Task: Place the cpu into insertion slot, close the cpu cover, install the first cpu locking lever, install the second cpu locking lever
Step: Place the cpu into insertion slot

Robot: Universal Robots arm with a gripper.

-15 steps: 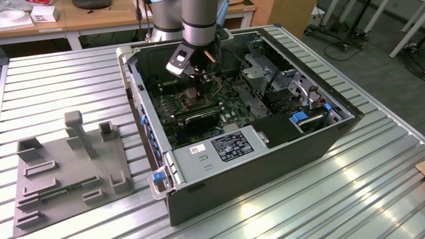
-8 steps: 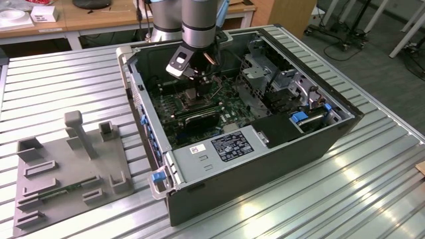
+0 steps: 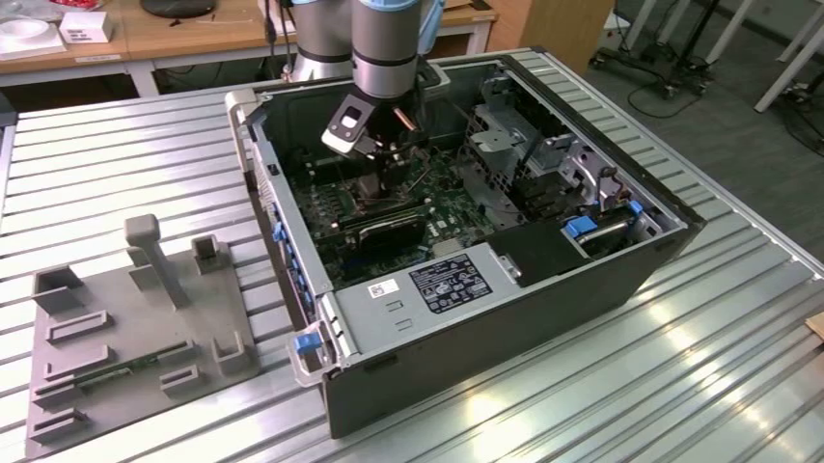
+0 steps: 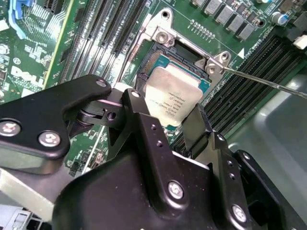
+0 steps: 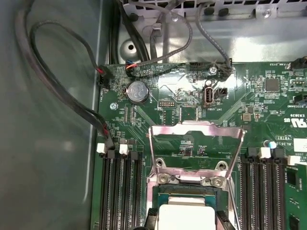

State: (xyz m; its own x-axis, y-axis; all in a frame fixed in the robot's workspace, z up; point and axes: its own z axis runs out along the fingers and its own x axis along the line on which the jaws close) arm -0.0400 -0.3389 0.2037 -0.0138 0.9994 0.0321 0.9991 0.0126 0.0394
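Observation:
My gripper [image 4: 169, 120] is shut on the cpu [image 4: 172, 96], a pale silvery square chip held by two opposite edges between black fingers [image 4: 139, 112]. The cpu [image 5: 184, 216] lies directly over the insertion slot [image 4: 160, 64], whose dark, teal-edged frame [image 5: 187, 190] shows around it. I cannot tell whether the chip rests in the slot. The cpu cover [image 5: 192, 128], a silvery frame with a cut-out centre, stands swung open behind the slot. A thin metal lever [image 4: 268, 84] juts out beside the slot, unlatched. In the exterior view the gripper [image 3: 384, 181] reaches down into the open computer case [image 3: 515, 280].
Black memory slots [image 5: 120, 191] flank the socket on both sides. Cable bundles [image 5: 57, 81] hang along the case wall. Drive cages [image 3: 515, 145] crowd the exterior view's right side of the case. A grey fixture plate [image 3: 129, 338] lies on the ribbed metal table at the exterior view's left.

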